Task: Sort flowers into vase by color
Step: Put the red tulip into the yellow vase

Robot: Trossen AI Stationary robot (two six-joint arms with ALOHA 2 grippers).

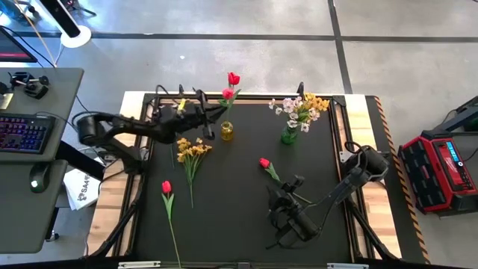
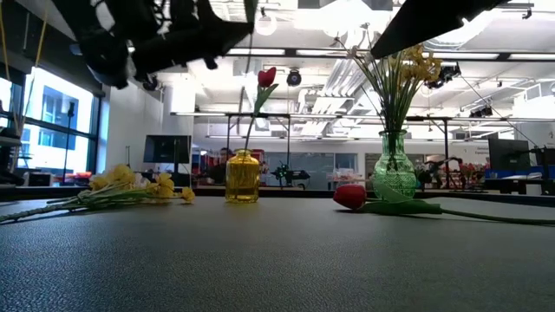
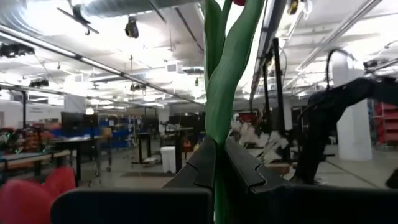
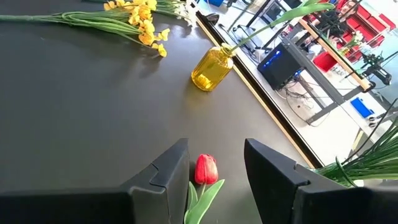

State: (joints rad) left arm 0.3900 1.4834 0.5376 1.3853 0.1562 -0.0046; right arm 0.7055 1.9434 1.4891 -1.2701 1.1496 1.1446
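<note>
My left gripper [image 1: 210,118] hangs above the table's far left, beside the yellow vase [image 1: 226,131], and is shut on a red tulip [image 1: 228,93]. Another red tulip [image 2: 267,76] stands in that vase. The green vase [image 1: 289,134] holds white and yellow sprays [image 1: 302,107]. A third red tulip [image 4: 206,169] lies flat on the table. My right gripper [image 4: 217,168] hovers open over it, one finger on either side, touching nothing. Yellow sprays [image 1: 193,149] and one more red tulip [image 1: 166,187] lie on the table's left half. My left gripper pinches the tulip's green stem and leaf [image 3: 219,130] between its two fingers [image 3: 245,167]. The fingers come from the table's left, tipped a little upward, and lie across the stem. The stem rises upright past the fingers; its lower end is hidden by the gripper.
A desk with a keyboard [image 1: 22,134] stands left of the table and a red case [image 1: 441,168] to its right. Bare mat lies in the middle and along the near edge [image 1: 224,232].
</note>
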